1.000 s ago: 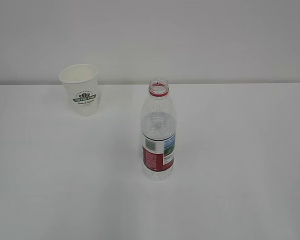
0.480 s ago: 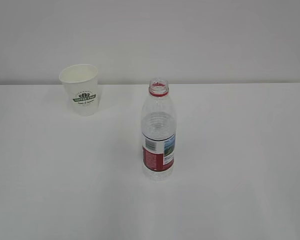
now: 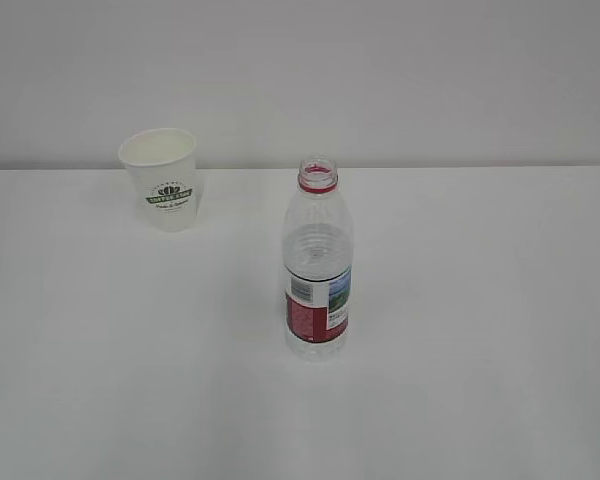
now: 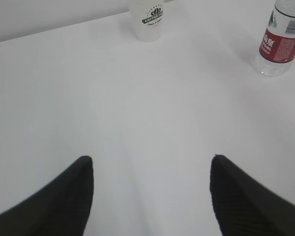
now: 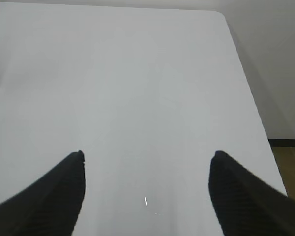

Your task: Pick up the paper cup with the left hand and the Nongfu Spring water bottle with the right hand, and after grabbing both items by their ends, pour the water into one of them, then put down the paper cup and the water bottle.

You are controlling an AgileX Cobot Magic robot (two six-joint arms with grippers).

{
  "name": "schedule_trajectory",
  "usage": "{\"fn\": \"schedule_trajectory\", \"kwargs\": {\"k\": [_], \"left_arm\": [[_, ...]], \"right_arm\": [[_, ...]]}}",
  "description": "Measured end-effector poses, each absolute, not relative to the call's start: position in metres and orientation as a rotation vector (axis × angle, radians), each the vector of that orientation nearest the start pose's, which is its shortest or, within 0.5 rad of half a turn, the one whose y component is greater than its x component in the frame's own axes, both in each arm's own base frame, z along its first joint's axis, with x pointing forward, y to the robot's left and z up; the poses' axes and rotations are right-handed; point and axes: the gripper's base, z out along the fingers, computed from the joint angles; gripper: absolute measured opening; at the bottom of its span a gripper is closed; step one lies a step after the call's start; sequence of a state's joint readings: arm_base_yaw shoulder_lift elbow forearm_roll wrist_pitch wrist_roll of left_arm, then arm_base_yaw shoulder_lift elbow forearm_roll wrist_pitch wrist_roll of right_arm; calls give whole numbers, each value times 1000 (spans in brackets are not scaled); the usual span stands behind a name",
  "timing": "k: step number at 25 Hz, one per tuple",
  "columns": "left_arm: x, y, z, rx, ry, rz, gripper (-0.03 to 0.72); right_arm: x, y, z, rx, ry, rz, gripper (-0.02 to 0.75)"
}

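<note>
Paper cup (image 3: 160,192): stood upright at ten o'clock of the bottle, well apart.
Water bottle (image 3: 317,262): upright at table (image 3: 480,330) centre (cap off).
Left hand (image 4: 150,169): fingers spread, nothing held.
Right hand (image 5: 146,167): fingers spread, nothing held.

- In the left wrist view the paper cup (image 4: 147,22) at the top edge loses its rim.
- The Nongfu Spring water bottle (image 4: 280,42) in the upper right corner shows only its lower part.
- The lettering on the cup's logo is too small to read.
- At the left edge of the right wrist view, a clear glint cannot be identified.
</note>
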State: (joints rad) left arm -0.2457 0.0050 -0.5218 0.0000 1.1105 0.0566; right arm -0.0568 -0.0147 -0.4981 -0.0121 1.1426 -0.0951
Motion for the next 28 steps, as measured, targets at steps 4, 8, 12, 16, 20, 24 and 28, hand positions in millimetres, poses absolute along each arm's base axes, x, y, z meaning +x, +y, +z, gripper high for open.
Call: {"fn": "schedule_trajectory", "kwargs": {"k": [4,8,12,16,20,24,28], "left_arm": [[-9,2,279,313,2056,-116,528],[-9,2,279,313,2056,-116,501],[-9,2,279,313,2056,-122,496],[-9,2,279,313,2054,-122,496],[-8,1,283,309,2026,-127,496],[-7,1,295,291,1912,-137,496],[-3,0,302,280,1841,-144,495]], "right_arm": [[-11,0,270,-39,2115,-105,591],[-11,0,270,-39,2115,-105,590],[-12,0,274,-39,2101,-106,590],[-12,1,278,-40,2072,-93,590],[-10,7,282,-104,2025,-37,590],[-9,12,286,-169,1967,-4,590],[-7,13,290,-177,1913,-1,590]]}}
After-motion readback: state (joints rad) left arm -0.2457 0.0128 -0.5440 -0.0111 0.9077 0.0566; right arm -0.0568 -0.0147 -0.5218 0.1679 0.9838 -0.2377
